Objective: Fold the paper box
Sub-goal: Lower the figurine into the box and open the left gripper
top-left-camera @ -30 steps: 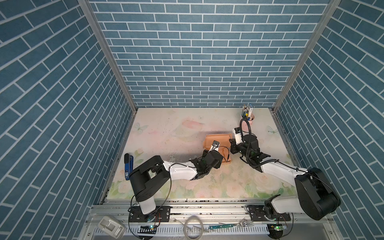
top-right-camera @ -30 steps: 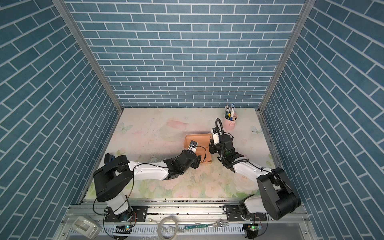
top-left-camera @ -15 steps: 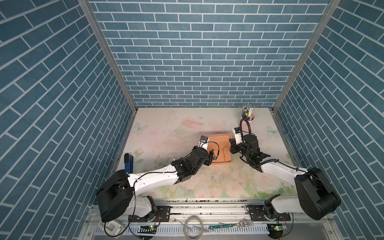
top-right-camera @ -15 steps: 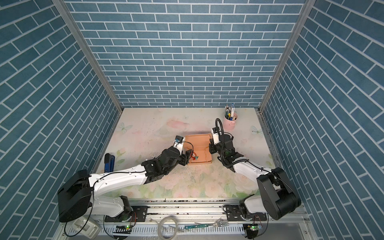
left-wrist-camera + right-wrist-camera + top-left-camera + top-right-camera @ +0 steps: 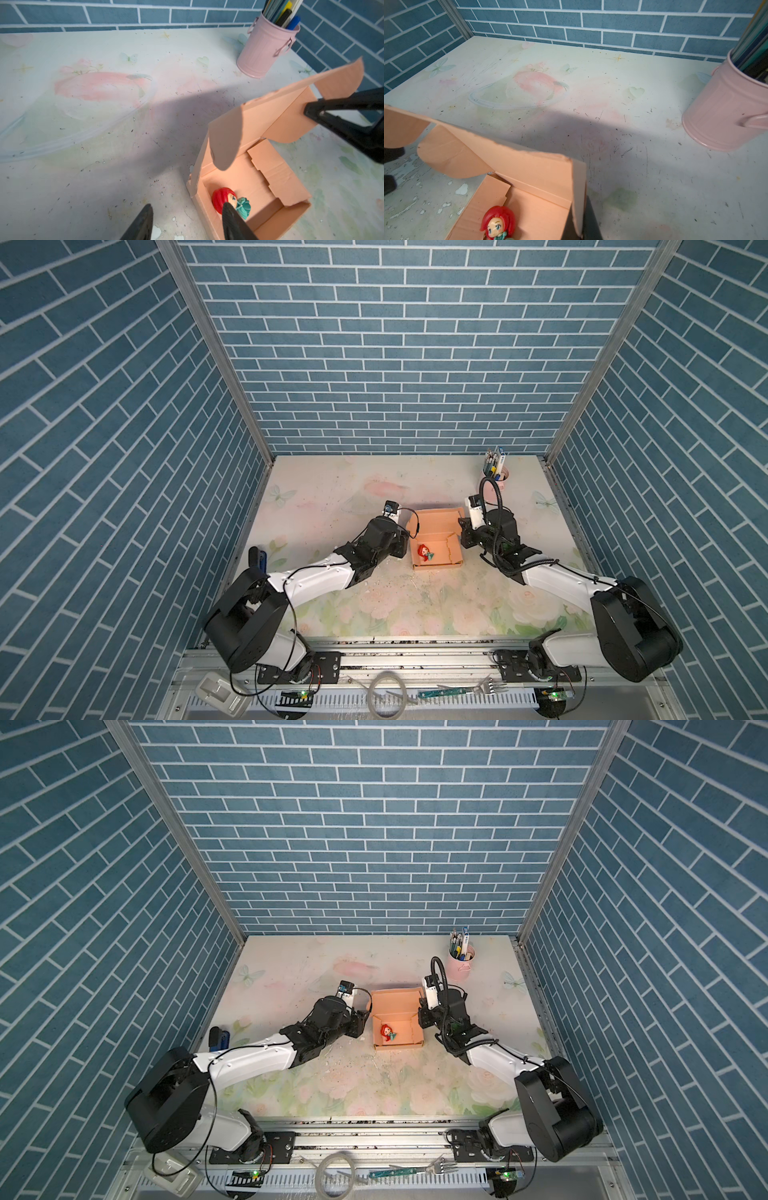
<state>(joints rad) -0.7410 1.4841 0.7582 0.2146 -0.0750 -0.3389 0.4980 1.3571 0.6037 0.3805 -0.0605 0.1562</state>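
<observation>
Peach paper box (image 5: 436, 520) mid surface (image 5: 332, 497), lid raised, red-haired doll figurine (image 5: 226, 199) inside. left tool (image 5: 187, 205) jaws apart, in the air just left of box, gripping nothing. right tool (image 5: 462, 531) closed, pinching box's right side flap. Pink pen cup (image 5: 460, 965) behind, apart.

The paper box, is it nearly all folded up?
Walls are up on the paper box and a red-haired doll lies inside. Right now the right gripper pinches the lid at its right edge, and the open left gripper hovers just left of the box. Left to do: fold the standing lid down and tuck it.
</observation>
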